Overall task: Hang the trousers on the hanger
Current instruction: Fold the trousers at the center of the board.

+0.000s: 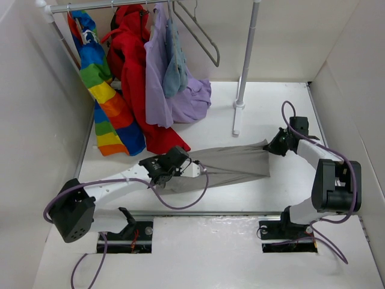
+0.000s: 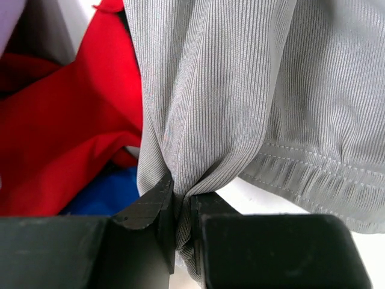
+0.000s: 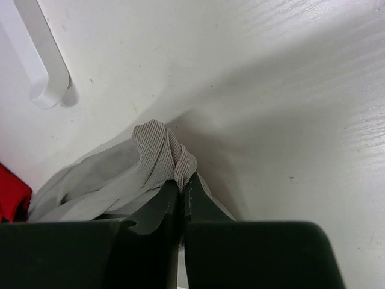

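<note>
The taupe trousers (image 1: 231,164) are stretched between my two grippers above the white table. My left gripper (image 1: 180,162) is shut on one end of them, and in the left wrist view (image 2: 182,195) ribbed fabric (image 2: 240,90) is pinched between the jaws. My right gripper (image 1: 274,144) is shut on the other end, and in the right wrist view (image 3: 182,183) a bunched fold (image 3: 162,150) sticks out of the jaws. The slim grey hanger (image 1: 201,30) hangs empty on the rail at the back, right of the garments.
A rail (image 1: 102,6) at the back left holds a rainbow garment (image 1: 99,84), a red coat (image 1: 135,78), a lilac garment (image 1: 174,90) and a small blue-grey one (image 1: 174,66). A pale-grey pole (image 1: 246,57) stands behind the trousers. White walls close in both sides.
</note>
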Tool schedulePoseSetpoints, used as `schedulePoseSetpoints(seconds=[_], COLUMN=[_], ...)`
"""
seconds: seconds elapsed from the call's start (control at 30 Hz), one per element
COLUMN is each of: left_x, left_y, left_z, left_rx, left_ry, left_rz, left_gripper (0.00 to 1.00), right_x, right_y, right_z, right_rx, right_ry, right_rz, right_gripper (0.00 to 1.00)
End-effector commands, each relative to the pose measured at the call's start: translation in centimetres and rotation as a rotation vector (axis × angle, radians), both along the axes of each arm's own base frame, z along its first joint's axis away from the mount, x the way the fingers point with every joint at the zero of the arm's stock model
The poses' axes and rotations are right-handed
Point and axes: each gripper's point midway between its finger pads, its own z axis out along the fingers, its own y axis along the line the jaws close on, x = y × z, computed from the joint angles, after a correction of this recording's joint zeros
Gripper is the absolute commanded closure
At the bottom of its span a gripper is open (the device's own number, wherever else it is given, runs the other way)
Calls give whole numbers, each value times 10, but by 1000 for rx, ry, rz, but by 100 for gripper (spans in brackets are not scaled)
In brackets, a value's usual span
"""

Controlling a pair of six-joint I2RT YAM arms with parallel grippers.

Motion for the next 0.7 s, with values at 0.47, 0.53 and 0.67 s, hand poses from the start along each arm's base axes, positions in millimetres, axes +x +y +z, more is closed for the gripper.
schedulePoseSetpoints(seconds=[0.47, 0.53, 0.67], left_x=[-75, -80, -89], left_y=[26, 36, 52], left_z=[-16, -37, -65], left_rx=[108, 175, 269], left_ry=[310, 335, 395], left_rz=[-49, -36, 13], left_gripper=[88, 67, 44], right_x=[20, 24, 21], right_y=[-18, -19, -20], right_z=[-12, -10, -10], right_rx=[-100, -109, -133], right_ry=[2, 0, 21], right_rz=[34, 46, 90], right_gripper=[100, 68, 14])
